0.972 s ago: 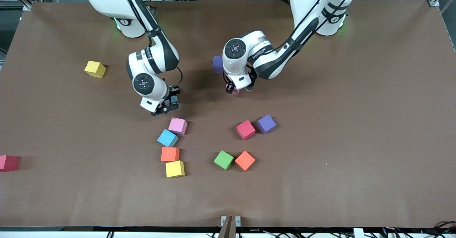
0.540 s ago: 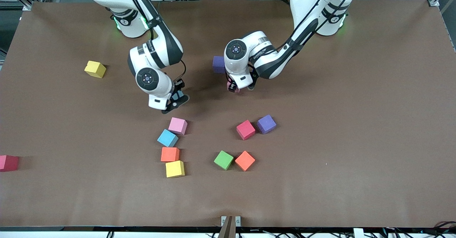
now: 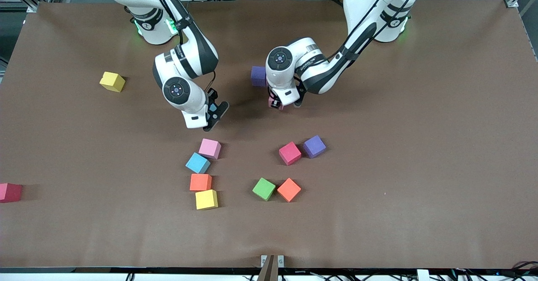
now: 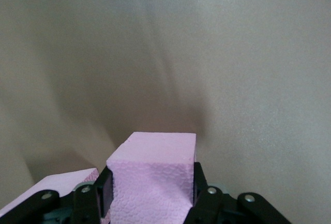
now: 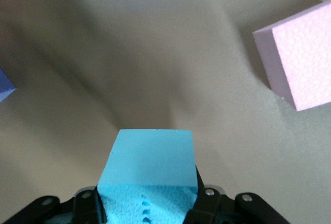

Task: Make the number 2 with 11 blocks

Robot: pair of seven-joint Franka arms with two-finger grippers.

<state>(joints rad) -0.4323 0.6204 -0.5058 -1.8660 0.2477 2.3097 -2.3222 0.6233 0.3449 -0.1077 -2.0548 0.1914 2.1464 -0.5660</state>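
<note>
My left gripper point(image 3: 277, 103) point(image 4: 152, 185) is shut on a pink block point(image 4: 153, 169) with both fingers pressed against its sides, next to a purple block point(image 3: 257, 76). The edge of a second pink block point(image 4: 62, 185) shows beside the held one. Above the table, my right gripper point(image 3: 216, 112) point(image 5: 150, 190) is shut on a light blue block point(image 5: 150, 169), over a spot just farther from the camera than a pink block point(image 3: 209, 148) point(image 5: 300, 53). Nearer the camera from that one lie light blue point(image 3: 197, 163), orange point(image 3: 200, 182) and yellow point(image 3: 206, 199) blocks. No number 2 shape shows.
Red point(image 3: 290, 153) and purple point(image 3: 314, 146) blocks touch near the middle, with a green cube point(image 3: 264, 189) and an orange block point(image 3: 288, 189) nearer the camera. A yellow block point(image 3: 112, 81) and a red block point(image 3: 9, 192) lie toward the right arm's end.
The right gripper has carried the light blue block toward the left arm's end of the table. The left gripper has closed on the pink block and barely shifted.
</note>
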